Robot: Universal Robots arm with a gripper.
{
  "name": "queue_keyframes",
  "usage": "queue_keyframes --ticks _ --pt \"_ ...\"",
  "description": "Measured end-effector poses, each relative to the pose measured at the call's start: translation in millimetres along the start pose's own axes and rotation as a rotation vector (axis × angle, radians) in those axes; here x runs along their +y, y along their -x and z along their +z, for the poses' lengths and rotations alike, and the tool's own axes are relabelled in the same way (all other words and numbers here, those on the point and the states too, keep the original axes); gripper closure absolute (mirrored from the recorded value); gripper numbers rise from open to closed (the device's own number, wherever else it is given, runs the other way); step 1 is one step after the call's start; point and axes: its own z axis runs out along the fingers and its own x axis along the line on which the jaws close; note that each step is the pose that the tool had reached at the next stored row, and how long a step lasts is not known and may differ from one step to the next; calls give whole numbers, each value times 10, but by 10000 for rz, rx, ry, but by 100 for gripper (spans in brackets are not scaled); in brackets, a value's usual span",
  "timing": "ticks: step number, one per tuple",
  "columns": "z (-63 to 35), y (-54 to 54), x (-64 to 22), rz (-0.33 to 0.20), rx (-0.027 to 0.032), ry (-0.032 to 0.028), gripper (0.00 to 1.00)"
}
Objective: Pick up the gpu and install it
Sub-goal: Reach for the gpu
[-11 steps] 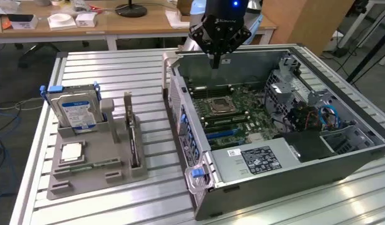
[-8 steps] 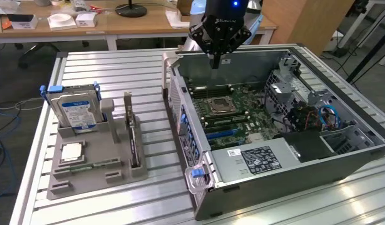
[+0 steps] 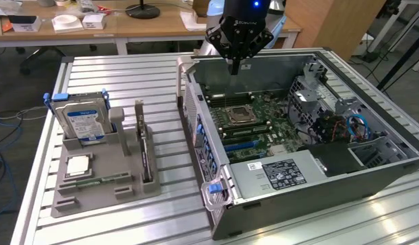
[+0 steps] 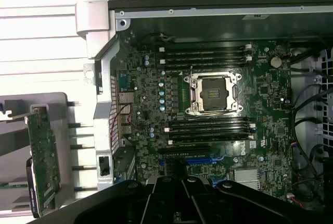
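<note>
over the far end of the open computer case (image 3: pixel 318 204), the gripper (image 3: pixel 233 70) hangs with its fingers pressed together and nothing between them, above the motherboard (image 3: pixel 277 122). the gpu (image 3: pixel 144 145) is well apart from it, off to the exterior view's left, standing on its long edge in a slot of the grey holder (image 3: pixel 100 196) on the slatted table (image 3: pixel 127 76). a hard drive (image 3: pixel 83 120) stands upright in the same holder near the card's far end. judged from its look, the card should be light and stiff but delicate: a thin board with bare components on its faces, likely to tip or twist if caught off-centre. the free upper edge seems the sensible place to take hold, pinched across its thickness near the middle, squarely and without much force, since the lower edge sits hidden in the holder.
</note>
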Motion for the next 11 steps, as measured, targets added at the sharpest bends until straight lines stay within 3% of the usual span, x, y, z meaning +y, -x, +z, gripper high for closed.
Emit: queue_keyframes --ticks 11 --pt "1 -24 -2 6 -1 -1 89"
